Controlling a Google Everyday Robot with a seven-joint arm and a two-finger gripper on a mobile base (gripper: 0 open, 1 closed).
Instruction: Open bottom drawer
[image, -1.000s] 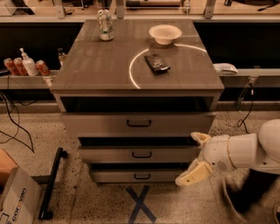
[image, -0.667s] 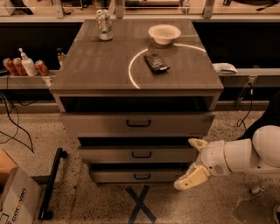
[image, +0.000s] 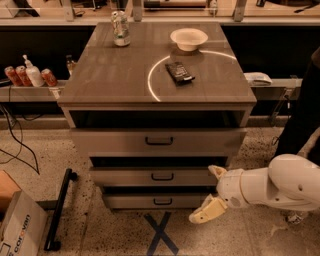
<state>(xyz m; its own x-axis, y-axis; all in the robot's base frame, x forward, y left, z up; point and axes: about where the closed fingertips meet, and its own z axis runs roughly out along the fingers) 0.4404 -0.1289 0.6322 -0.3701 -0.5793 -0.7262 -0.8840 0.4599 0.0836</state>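
The bottom drawer (image: 135, 201) is the lowest and narrowest of the cabinet's three grey-beige drawers, with a small black pull handle (image: 162, 201) at its middle. Its front stands shut, set back under the middle drawer (image: 125, 176). My gripper (image: 210, 192) is at the drawer's right end, in front of the cabinet's lower right corner. It is open: one cream finger (image: 217, 171) points up by the middle drawer, the other (image: 206, 211) points down-left just above the floor. It holds nothing and stands right of the handle.
The top drawer (image: 100, 141) is the widest. On the cabinet top stand a white bowl (image: 188, 38), a dark packet (image: 179, 72) and a can (image: 120, 28). A blue tape X (image: 160, 232) marks the floor in front. A cardboard box (image: 17, 230) and black bar (image: 59, 210) lie left.
My arm has drawn left and slightly down, bringing the open gripper closer to the bottom drawer's right end. The drawers have not moved.
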